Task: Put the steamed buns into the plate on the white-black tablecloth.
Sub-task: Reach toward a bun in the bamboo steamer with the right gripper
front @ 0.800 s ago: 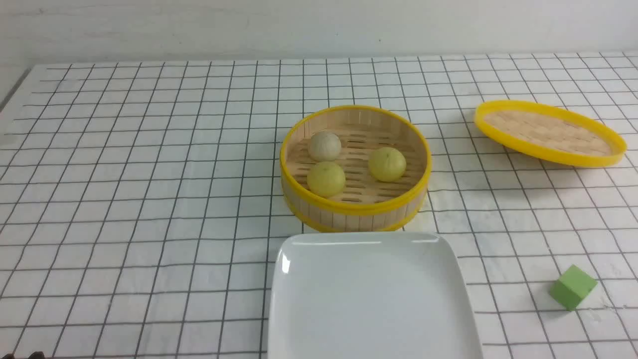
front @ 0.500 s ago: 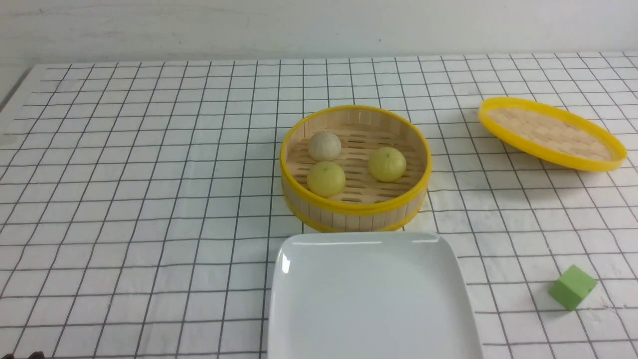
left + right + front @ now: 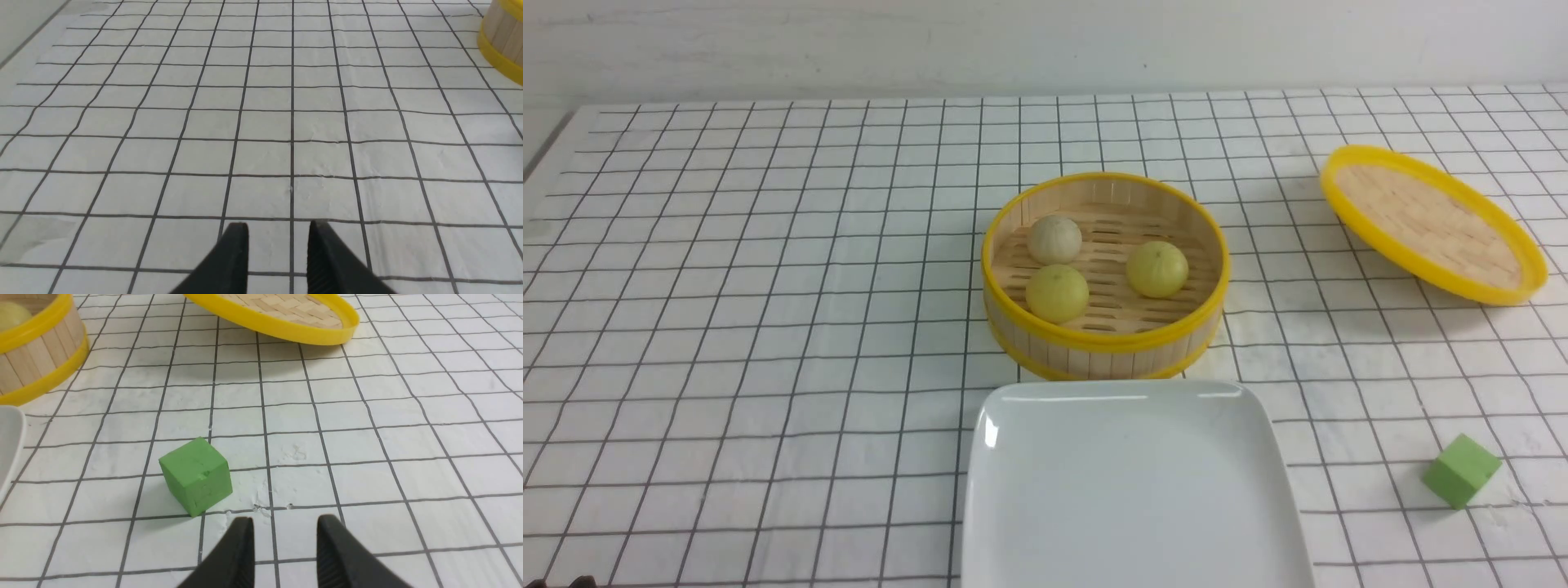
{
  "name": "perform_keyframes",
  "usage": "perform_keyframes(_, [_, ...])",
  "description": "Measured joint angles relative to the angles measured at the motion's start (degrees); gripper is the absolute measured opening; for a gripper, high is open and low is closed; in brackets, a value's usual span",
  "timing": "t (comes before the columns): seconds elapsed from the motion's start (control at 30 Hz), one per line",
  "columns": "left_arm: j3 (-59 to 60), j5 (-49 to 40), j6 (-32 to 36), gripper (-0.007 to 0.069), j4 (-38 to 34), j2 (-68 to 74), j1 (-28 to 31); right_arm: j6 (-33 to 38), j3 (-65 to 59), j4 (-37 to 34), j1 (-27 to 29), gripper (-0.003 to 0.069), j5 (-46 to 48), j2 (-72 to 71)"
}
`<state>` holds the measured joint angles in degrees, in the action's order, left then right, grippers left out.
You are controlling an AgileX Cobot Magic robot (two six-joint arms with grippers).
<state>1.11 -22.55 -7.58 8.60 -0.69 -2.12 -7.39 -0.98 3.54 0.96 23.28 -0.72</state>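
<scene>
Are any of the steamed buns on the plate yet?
No, all three steamed buns sit inside the bamboo steamer, and the plate in front of it is bare.

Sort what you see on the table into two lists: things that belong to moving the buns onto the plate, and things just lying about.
Belongs to the job: greyish bun, near yellow-green bun, right yellow-green bun, steamer basket holding them, white plate, checked tablecloth.
Lying about: steamer lid, green cube.
</scene>
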Motion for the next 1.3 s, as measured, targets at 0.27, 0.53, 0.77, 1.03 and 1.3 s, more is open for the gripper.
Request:
perform_keyframes(0.27, [0.0,0.0,0.0,0.0241,0.0,0.0,0.0,0.0,0.0,0.0,0.0,0.0239,0.0,0.0])
perform_keyframes(0.53, [0.0,0.4,-4.6,0.0241,-4.0,0.0,0.0,-3.5,0.0,-4.8,0.0,0.0239,-0.4,0.0])
perform_keyframes(0.77, [0.3,1.6,-27.0,0.0241,-28.3,0.0,0.0,-19.7,-0.4,-30.6,0.0,0.0239,-2.1,0.0])
perform_keyframes(1.03, [0.5,2.9,-34.4,0.0239,-32.4,0.0,0.1,-21.7,-0.4,-37.9,0.0,0.0239,-5.1,0.0])
perform_keyframes(1.3, [-10.6,-5.1,-27.2,0.0069,-29.4,0.8,0.1,-11.2,9.4,-32.4,0.0,0.0136,-3.8,2.0])
